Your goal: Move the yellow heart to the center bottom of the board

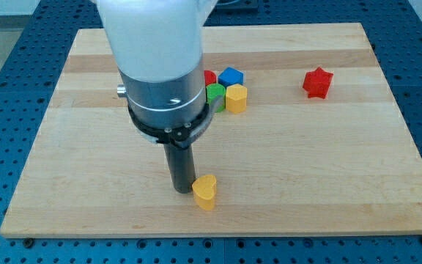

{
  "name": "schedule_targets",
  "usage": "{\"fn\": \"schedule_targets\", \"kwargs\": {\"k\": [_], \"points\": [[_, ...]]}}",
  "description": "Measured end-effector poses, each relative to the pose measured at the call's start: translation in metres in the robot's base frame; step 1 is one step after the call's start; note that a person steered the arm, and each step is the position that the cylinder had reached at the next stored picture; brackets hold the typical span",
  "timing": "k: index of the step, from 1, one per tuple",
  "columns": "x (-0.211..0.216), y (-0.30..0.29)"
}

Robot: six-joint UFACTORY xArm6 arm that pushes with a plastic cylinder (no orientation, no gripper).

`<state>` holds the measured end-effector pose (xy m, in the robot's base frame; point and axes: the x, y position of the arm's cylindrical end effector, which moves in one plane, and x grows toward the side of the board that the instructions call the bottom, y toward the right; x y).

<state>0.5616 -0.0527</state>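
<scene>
The yellow heart [205, 192] lies on the wooden board [86, 169] near the bottom edge, about at the middle across. My tip [182, 190] stands right against the heart's left side, touching or nearly touching it. The arm's white and grey body rises above the rod and hides part of the board behind it.
A cluster sits above the middle: a red block [209, 77], a blue block [231, 76], a green block [215, 94] partly hidden by the arm, and a yellow hexagon [236, 97]. A red star [317, 83] lies at the upper right. Blue perforated table surrounds the board.
</scene>
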Motion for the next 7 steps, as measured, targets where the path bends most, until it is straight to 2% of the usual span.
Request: {"fn": "schedule_targets", "kwargs": {"k": [3,4,5,7], "points": [[0.012,0.006],[0.005,0.01],[-0.029,0.029],[-0.046,0.089]]}}
